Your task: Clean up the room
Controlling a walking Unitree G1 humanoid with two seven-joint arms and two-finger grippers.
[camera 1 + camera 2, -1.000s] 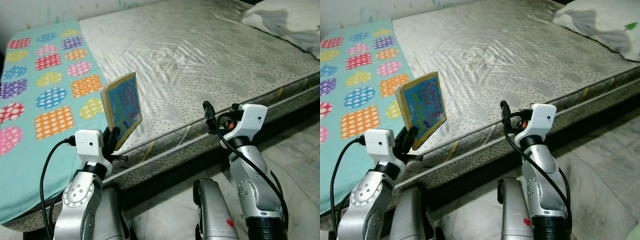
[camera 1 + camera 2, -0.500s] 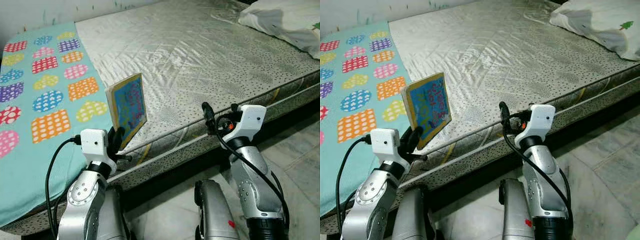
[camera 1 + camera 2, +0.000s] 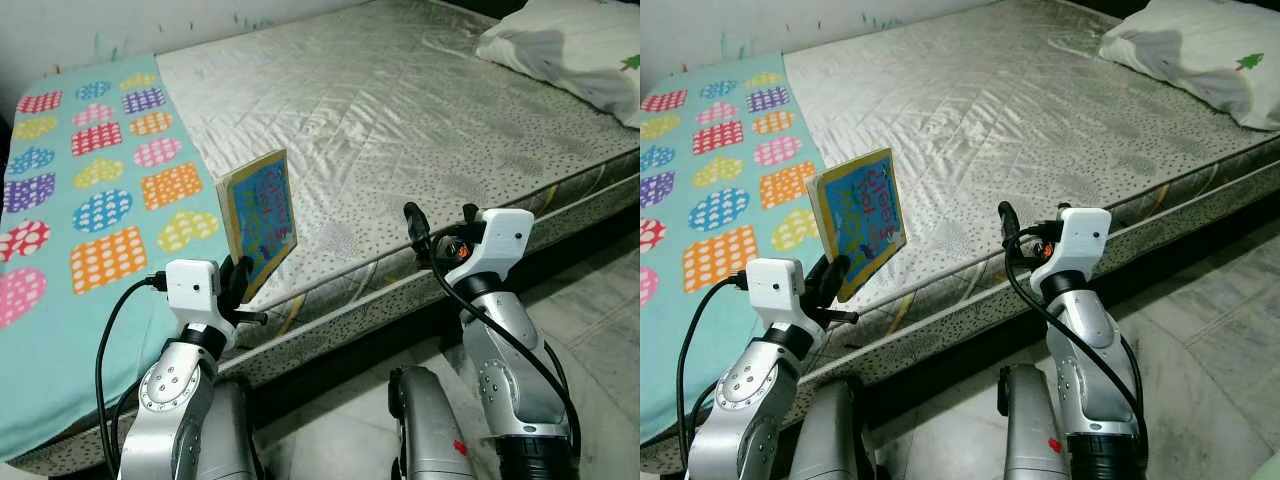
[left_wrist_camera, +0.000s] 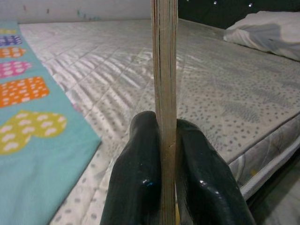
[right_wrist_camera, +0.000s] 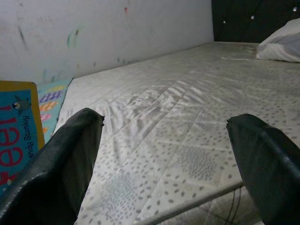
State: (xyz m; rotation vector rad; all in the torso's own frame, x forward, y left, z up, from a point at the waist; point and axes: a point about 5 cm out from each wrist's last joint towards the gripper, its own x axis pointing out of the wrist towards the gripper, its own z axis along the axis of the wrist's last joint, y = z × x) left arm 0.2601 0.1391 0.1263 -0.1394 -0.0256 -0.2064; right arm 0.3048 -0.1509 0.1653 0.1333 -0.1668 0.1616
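Book (image 3: 259, 222) upright, clamped by raised left gripper (image 4: 164, 154).

book (image 5: 16, 136) | cover text: red letters "eel", small "andy Stanley" | remainder unreadable

A grey quilted mattress (image 3: 400, 110) carries a patterned teal blanket (image 3: 60, 250) and white pillow (image 3: 570, 50); marble tile floor (image 3: 1220, 330) below.

Place: a bedroom at home.
Evidence: ahead of my fingers, a bare mattress (image 3: 400, 110), pillow (image 3: 570, 50), patterned blanket (image 3: 80, 200), tiled floor (image 3: 1200, 340).
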